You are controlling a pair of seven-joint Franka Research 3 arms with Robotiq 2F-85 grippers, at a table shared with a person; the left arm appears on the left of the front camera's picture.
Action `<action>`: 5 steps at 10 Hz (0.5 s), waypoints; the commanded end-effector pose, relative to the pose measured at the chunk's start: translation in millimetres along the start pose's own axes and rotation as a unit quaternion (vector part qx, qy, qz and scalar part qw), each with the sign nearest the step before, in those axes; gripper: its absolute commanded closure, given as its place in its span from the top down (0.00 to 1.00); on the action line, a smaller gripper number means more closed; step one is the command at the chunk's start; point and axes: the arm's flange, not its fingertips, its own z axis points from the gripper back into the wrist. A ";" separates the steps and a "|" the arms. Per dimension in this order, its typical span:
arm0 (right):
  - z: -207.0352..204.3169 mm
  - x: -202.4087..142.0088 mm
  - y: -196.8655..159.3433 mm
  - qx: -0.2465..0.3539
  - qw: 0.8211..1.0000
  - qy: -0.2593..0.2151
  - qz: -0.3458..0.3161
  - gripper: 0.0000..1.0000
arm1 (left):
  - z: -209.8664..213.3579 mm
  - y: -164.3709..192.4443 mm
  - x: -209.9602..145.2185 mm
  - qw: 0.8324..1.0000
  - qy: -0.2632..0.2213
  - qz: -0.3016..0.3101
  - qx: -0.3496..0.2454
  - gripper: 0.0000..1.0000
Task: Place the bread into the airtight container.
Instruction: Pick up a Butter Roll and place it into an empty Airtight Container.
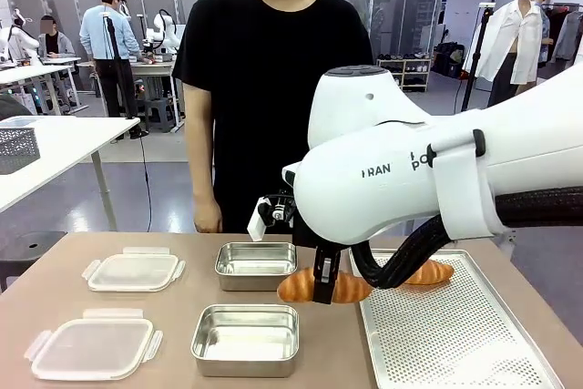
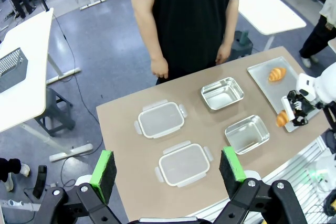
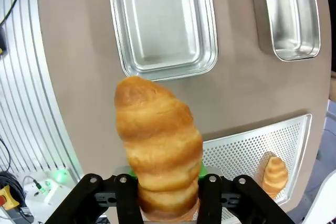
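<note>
The right gripper (image 1: 322, 283) is closed partway on a croissant (image 3: 157, 135). Its two fingers pinch the thick middle, so in the front view the tapered ends jut free on either side. Gripping the widest, firmest section probably keeps so soft and flaky a load from pivoting or tearing. The bread hangs clear of the table (image 1: 55, 302), just past the edge of the perforated tray (image 1: 474, 334) on the arm's own side of the gripper. It is short of the steel container (image 3: 163, 24) lying straight ahead of the fingertips in the right wrist view, and that container's open, empty mouth makes it the likely target. A second steel container (image 3: 291, 14) sits off to one side of that line, and a second croissant (image 3: 274, 174) rests on the tray back beside the fingers, apparently waiting its turn. The held pastry is golden-brown with a glossy crust ridged in overlapping bands. Both containers are shallow rectangular pans of brushed metal with rounded corners and rolled rims, and the tray is a pale sheet pricked with fine holes inside a raised lip. The left gripper (image 2: 168, 169) is spread wide and holds nothing, high above the table with the plastic lids (image 2: 161, 120) far below its green pads. The lids are translucent, with latch tabs on their edges, and lie off the pans so the openings are free.
</note>
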 end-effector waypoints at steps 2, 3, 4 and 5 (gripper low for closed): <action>2.6 -3.5 0.3 -0.002 1.000 0.000 0.007 0.35 | 1.7 -0.1 0.3 1.000 -0.001 -0.001 -0.001 1.00; 2.6 -3.5 0.3 -0.002 1.000 0.000 0.007 0.35 | 1.7 -0.1 0.3 1.000 -0.001 -0.001 -0.001 1.00; 2.6 -3.5 0.3 -0.002 1.000 0.000 0.007 0.35 | 1.7 -0.1 0.3 1.000 -0.001 -0.001 -0.001 1.00; 1.4 -0.6 -0.3 -0.001 1.000 -0.001 0.000 0.35 | 1.7 -0.1 0.3 1.000 -0.001 -0.001 -0.001 1.00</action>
